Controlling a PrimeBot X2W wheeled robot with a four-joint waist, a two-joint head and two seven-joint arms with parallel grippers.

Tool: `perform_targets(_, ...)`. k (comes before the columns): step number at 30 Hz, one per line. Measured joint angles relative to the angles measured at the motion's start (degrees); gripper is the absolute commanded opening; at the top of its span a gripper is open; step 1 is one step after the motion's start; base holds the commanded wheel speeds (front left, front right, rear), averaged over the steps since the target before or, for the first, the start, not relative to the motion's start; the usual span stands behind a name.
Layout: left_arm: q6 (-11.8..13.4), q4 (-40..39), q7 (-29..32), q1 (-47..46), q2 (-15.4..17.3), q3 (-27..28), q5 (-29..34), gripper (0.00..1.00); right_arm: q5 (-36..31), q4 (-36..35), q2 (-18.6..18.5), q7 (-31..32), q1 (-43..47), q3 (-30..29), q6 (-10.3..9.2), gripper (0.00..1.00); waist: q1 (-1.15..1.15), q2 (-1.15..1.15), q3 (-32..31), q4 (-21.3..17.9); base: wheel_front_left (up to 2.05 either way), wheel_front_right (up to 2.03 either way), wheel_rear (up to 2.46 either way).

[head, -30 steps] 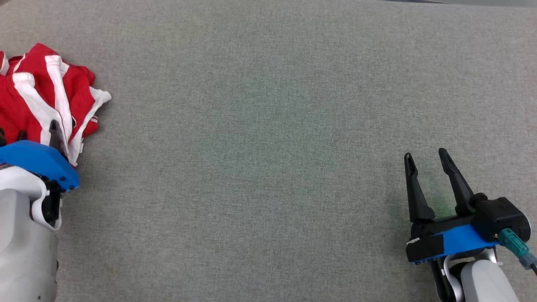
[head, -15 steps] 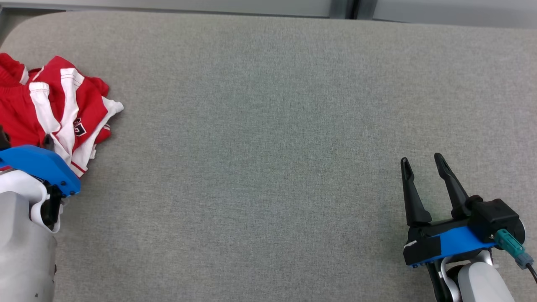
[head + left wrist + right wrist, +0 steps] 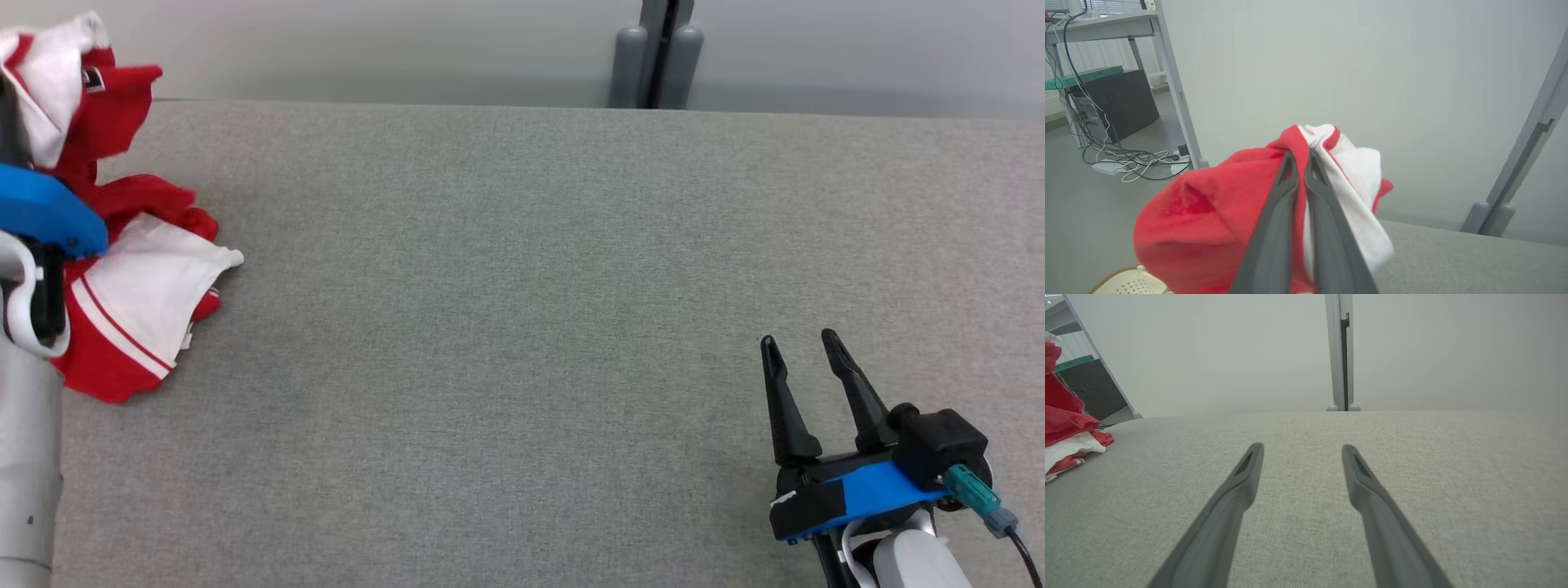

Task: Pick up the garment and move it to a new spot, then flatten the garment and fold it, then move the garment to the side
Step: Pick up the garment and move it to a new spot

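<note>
Head view: garment (image 3: 135,286) at the tabletop's (image 3: 522,327) left edge, its top bunched in the left tool (image 3: 1299,157), which is clamped shut on it, lower folds on the surface. Well apart to its right, by the front right corner, the right tool (image 3: 796,347) stands wide open and empty.

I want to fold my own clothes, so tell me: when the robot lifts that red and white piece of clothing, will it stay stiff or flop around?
Probably floppy: the garment droops from the shut left gripper in soft bunches, and its lower part lies crumpled on the table. It looks light, since a thin pinch holds it up.
</note>
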Motion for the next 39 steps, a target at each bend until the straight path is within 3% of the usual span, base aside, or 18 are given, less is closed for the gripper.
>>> perform_targets(8, 0.29, -18.26, 1.43, -3.28, -0.05, -2.77, 1.46, 0.00, 2.05, 1.32, 0.01, -0.45, 0.50, 0.83, 0.00, 1.00, 0.00, 0.00, -1.51, -4.71, 0.00, 0.00, 0.00)
perform_targets(13, 0.26, -29.09, 5.11, -5.73, -2.22, -5.39, 1.38, 0.00, 3.36, 1.13, -0.01, -0.54, 0.13, 1.18, 0.00, 1.00, 0.01, 0.00, -1.02, -9.20, 0.00, 0.00, 0.00)
perform_targets(17, 0.00, -33.26, 7.38, -8.12, -4.33, -8.13, 1.36, 0.00, 4.30, 0.54, -0.01, -0.56, -0.20, 1.55, 0.00, 1.00, 0.01, 0.00, -0.35, -13.22, 0.00, 0.00, 0.00)
perform_targets(27, -0.89, -29.94, 8.51, -7.04, -8.80, -15.83, 1.29, 0.00, 6.68, -0.49, -0.03, -0.59, -0.60, 2.11, 0.00, 1.00, 0.01, 0.00, 1.41, -21.63, 0.00, 0.00, 0.00)
perform_targets(39, -1.75, -16.24, 3.54, 10.56, -13.52, -26.71, -0.29, 0.00, 6.99, -0.52, -0.03, -0.59, -0.26, 2.45, 0.00, 1.00, 0.01, 0.00, 1.04, -21.45, 0.00, 0.00, 0.00)
